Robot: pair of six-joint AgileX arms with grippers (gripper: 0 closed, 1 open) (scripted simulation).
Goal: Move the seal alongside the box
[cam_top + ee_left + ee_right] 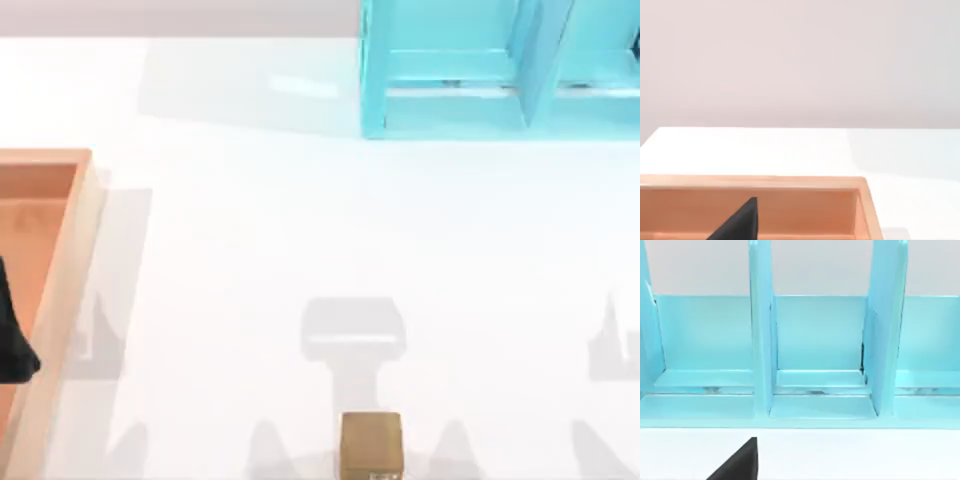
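The seal (372, 442) is a small tan-gold block standing on the white table at the near edge, a little right of centre, with pale marks on its near face. The box (62, 290), orange-brown wood with a lighter rim, lies at the table's far left and runs past the frame's edge. A dark part of my left gripper (14, 335) hangs over the box's inside; the left wrist view shows it (740, 224) above the box's floor near its far wall (765, 181). My right gripper (740, 464) faces the turquoise frame, far from the seal.
A turquoise shelf-like frame (480, 70) with upright dividers (762, 340) stands at the back right. White table (300, 230) stretches between the box, the seal and the frame. Grey shadows of the arms fall on the table near the front.
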